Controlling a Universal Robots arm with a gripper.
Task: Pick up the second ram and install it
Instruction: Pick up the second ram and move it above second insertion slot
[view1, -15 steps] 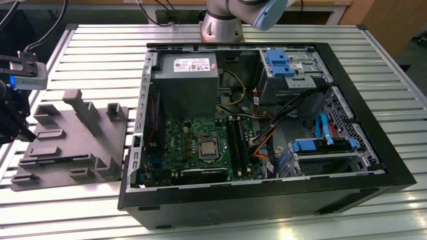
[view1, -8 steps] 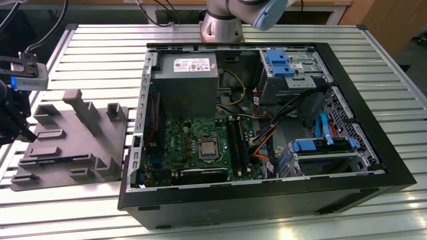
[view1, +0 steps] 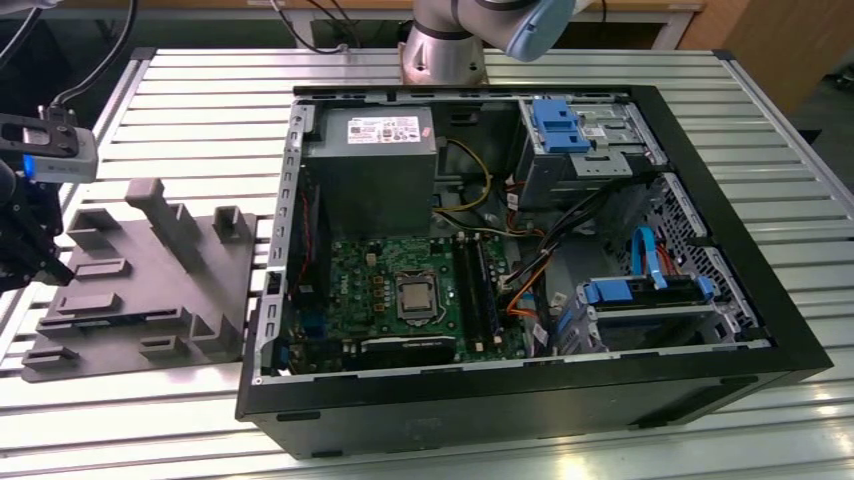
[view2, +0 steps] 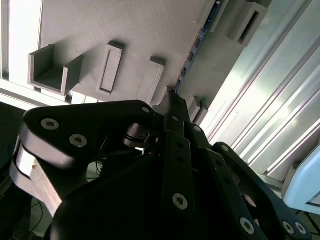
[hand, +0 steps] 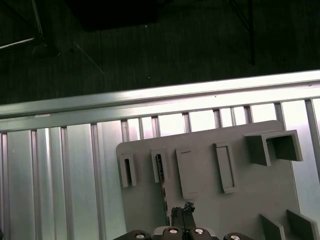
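— As the gripper (hand: 182, 214) hung low over the grey tray (hand: 210, 200), what lay around it?

— Raised blocks (hand: 225, 165) stood up from the tray around it. A row of narrow ones sat just beyond its tip, and a U-shaped bracket (hand: 272, 147) stood further off to one side. Under the tray ran the slatted aluminium table (hand: 65, 170), and past the table's edge lay the dark floor (hand: 150, 50). In the exterior view the open computer case (view1: 534, 410) sat well apart from the gripper, on the far side of the tray. Its green motherboard (view1: 380, 275) and grey power supply (view1: 374, 170) showed inside.

— Did anything stand in its way?

— One slotted block (hand: 160, 167) sat at the far end of the second ram (hand: 163, 192), and neighbouring blocks flanked that one closely.

— And where was the second ram itself?

— It stood on edge in the tray, a thin dark strip running straight away from beside the gripper. In the first wrist view it ran past the left of the gripper's tip.

— Was the gripper clamped on it?

— No. The tip sat beside the strip, and the gripper was shut with nothing between its fingers.
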